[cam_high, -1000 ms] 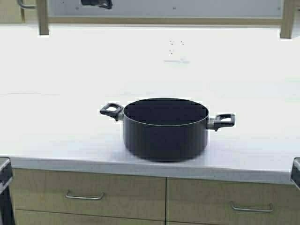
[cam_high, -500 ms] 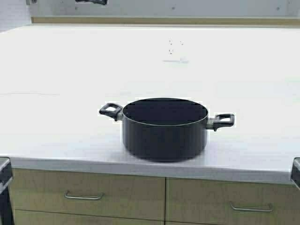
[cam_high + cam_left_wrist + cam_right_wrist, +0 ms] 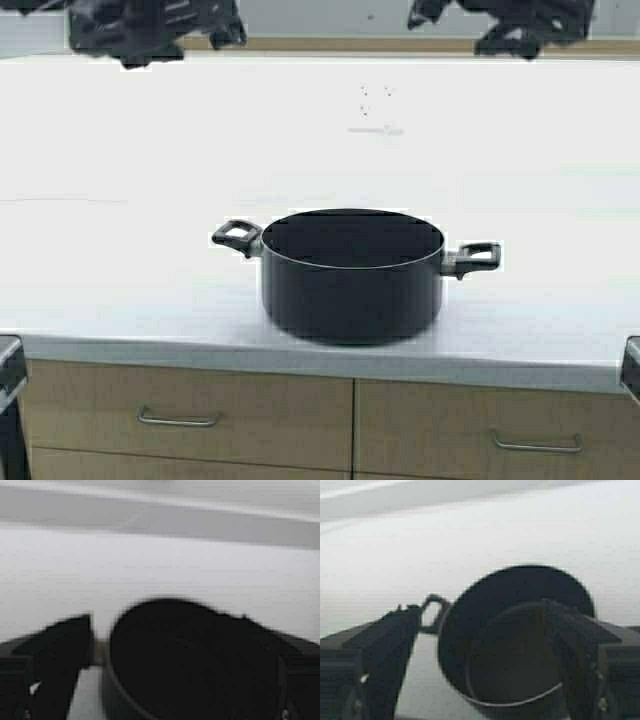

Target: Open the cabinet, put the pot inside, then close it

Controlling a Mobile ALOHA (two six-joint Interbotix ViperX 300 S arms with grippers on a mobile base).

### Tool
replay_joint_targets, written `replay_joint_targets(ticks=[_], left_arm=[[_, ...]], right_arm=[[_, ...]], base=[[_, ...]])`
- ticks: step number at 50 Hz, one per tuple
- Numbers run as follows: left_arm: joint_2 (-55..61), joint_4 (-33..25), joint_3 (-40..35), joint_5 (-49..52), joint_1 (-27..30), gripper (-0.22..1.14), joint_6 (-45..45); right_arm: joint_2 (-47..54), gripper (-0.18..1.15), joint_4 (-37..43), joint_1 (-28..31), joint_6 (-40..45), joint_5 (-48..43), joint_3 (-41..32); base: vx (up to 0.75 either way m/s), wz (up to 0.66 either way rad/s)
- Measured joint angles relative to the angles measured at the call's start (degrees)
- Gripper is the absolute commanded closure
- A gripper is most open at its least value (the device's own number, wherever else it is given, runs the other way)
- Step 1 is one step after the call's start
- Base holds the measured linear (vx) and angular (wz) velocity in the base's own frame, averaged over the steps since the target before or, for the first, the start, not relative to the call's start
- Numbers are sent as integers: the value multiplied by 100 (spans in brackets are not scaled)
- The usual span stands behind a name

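Observation:
The black pot [image 3: 352, 275] stands upright on the white counter near its front edge, its loop handles [image 3: 238, 237] pointing left and right. Along the top of the high view the cabinet's pale grey interior [image 3: 330, 18] shows above its tan edge [image 3: 330, 44]; no door is in view. My left gripper [image 3: 150, 25] and right gripper [image 3: 515, 22] hang high at that edge, far above and behind the pot. Both are open and hold nothing. In the left wrist view the pot [image 3: 200, 665] lies far below, seen between the spread fingers of the left gripper [image 3: 170, 680]. The right gripper [image 3: 490, 680] also frames the pot [image 3: 520, 645].
The white countertop [image 3: 150, 150] stretches wide to the left, right and back of the pot. Tan drawers with metal handles [image 3: 180, 418] run below its front edge. A few small marks [image 3: 375, 95] sit at the back of the counter.
The tan door edges at the top left and right have swung out of view. Both grippers have come into view at the top. The pot has not moved.

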Motion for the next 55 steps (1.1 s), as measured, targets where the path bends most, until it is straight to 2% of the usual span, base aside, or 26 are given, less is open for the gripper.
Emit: replay_joint_targets(ticks=[10, 18, 26, 33, 40, 45, 55], left_arm=[[1090, 114, 378, -1485, 0, -11, -1670], [2505, 369, 369, -2751, 0, -11, -3006], [3929, 773, 193, -3727, 290, -11, -4236], [5045, 1811, -123, -4456, 984, -11, -5353], [5766, 2742, -536, -4922, 1459, -11, -5906], [6064, 2979, -738, -5089, 1556, -11, -5977], [6284, 3006, -1107, -5150, 1652, -11, -6047]], right_arm=[[809, -4, -976, 97, 2813, -1380, 756], [2364, -4, -1951, 123, 4825, -2479, 817], [3999, -4, -2435, 105, 6144, -3981, 826], [5177, -4, -2540, 132, 6847, -4983, 809], [6056, -4, -2566, 88, 7374, -6038, 870], [6513, -4, -2575, 105, 7726, -6337, 791], [7137, -4, -2540, 97, 7866, -6601, 378]], base=[[0, 0], [0, 0], [0, 0], [1, 4], [4, -1], [6, -3], [3, -2]])
